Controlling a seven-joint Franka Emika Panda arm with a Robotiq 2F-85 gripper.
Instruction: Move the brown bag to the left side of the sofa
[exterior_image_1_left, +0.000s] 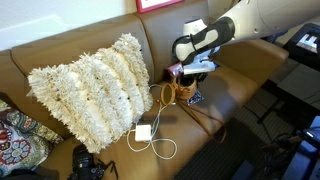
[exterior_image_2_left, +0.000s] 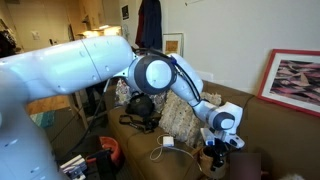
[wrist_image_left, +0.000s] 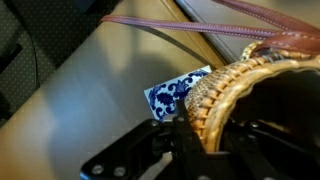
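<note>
The brown bag (exterior_image_1_left: 187, 92) is a small woven basket with thin loop handles (wrist_image_left: 230, 28). It is on the seat of the sofa (exterior_image_1_left: 80, 45), just right of the shaggy pillow. My gripper (exterior_image_1_left: 193, 72) comes down on it from above. In the wrist view the gripper (wrist_image_left: 208, 125) is shut on the woven rim of the bag (wrist_image_left: 250, 85), with one finger inside and one outside. In an exterior view the gripper (exterior_image_2_left: 218, 146) hangs low over the sofa (exterior_image_2_left: 275, 140), and the bag is hard to make out there.
A large cream shaggy pillow (exterior_image_1_left: 95, 85) fills the middle of the seat. A white charger with cable (exterior_image_1_left: 145, 132) lies in front of it. A blue-and-white patterned square (wrist_image_left: 180, 90) lies beside the bag. A black camera (exterior_image_1_left: 88, 160) and a patterned cushion (exterior_image_1_left: 20, 135) sit at the lower left.
</note>
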